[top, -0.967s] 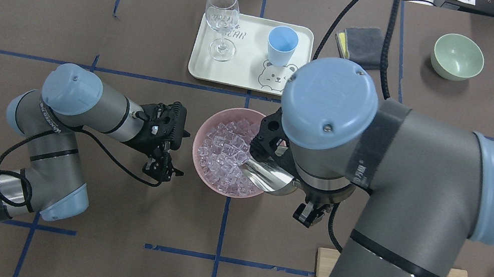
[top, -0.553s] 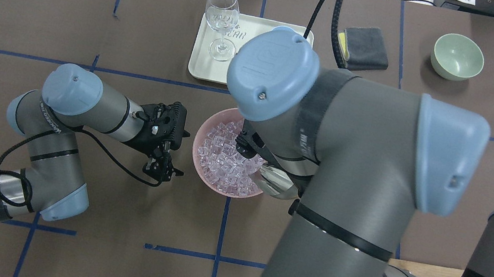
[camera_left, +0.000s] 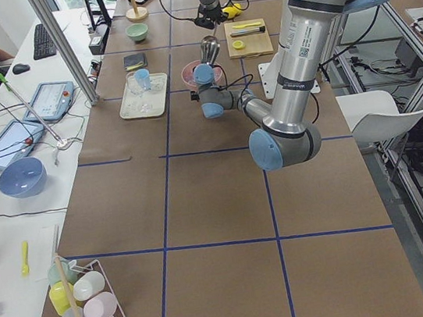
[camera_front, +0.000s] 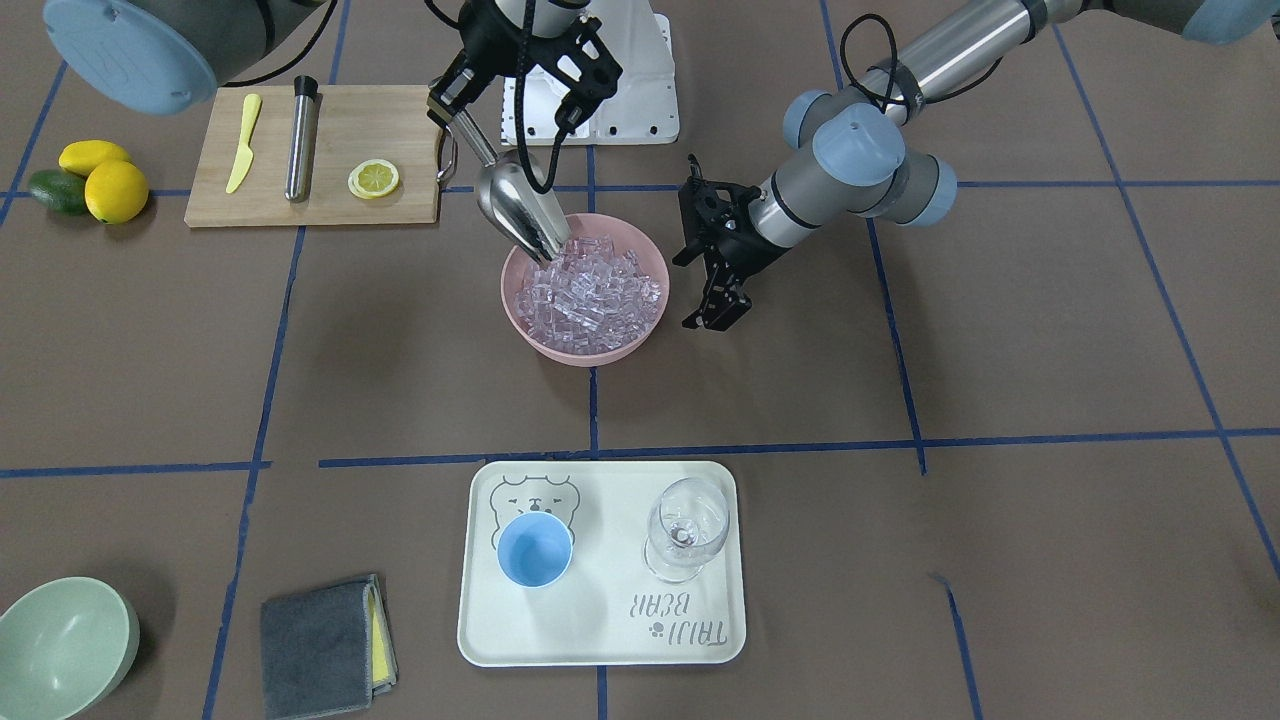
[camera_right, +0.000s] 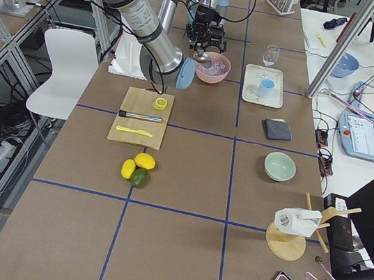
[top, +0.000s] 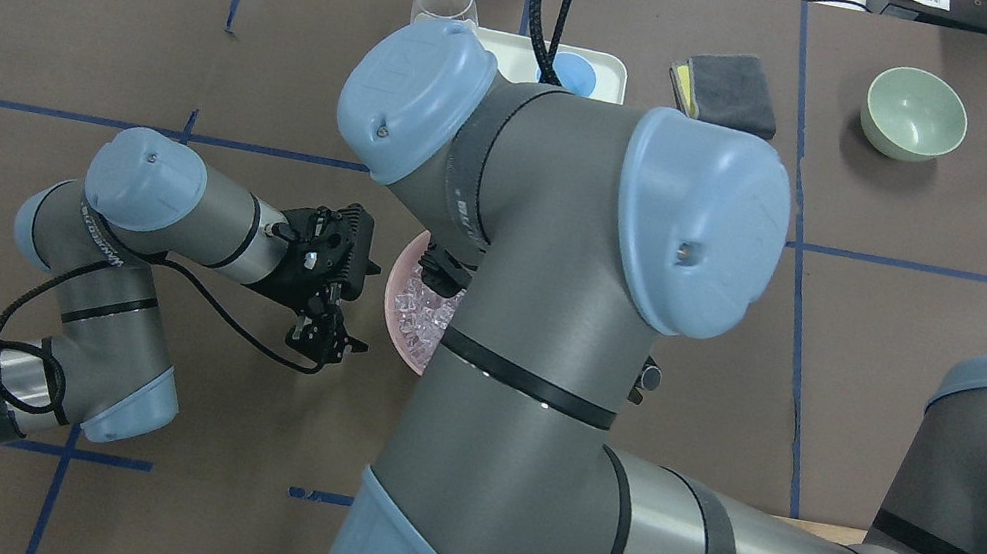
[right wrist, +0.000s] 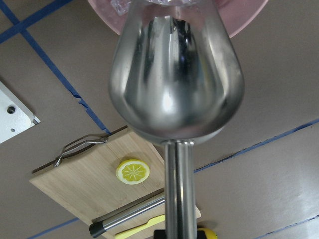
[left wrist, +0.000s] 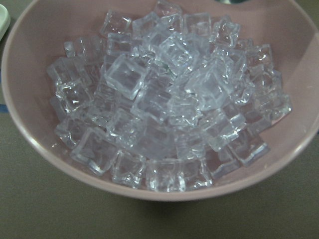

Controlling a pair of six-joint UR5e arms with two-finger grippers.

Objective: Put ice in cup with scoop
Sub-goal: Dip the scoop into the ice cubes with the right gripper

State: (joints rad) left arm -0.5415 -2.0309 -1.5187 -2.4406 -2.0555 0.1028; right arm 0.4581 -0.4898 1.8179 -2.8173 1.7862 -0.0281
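The steel scoop (camera_front: 515, 205) slants down with its mouth in the ice (camera_front: 590, 290), at the robot-side rim of the pink bowl (camera_front: 600, 355). My right gripper (camera_front: 455, 105) is shut on the scoop's rod handle (right wrist: 175, 189). The right wrist view shows the open inside of the trough (right wrist: 177, 84). In the overhead view my right arm hides the scoop. My left gripper (camera_front: 715, 312) is open and empty, low beside the bowl; its wrist view is filled by the ice (left wrist: 169, 99). The light-blue cup (camera_front: 535, 550) stands empty on the cream tray (camera_front: 470, 640).
A wine glass (camera_front: 685, 530) stands beside the cup on the tray. A cutting board (camera_front: 400, 120) holds a lemon slice, a yellow knife and a steel cylinder (camera_front: 300, 140). Lemons (camera_front: 115, 190), a green bowl (camera_front: 60, 645) and a grey cloth (camera_front: 320, 630) lie further off.
My right arm has swung left and forward over the bowl and now covers the scoop, most of the bowl and the tray in the overhead view. The left arm has not moved.
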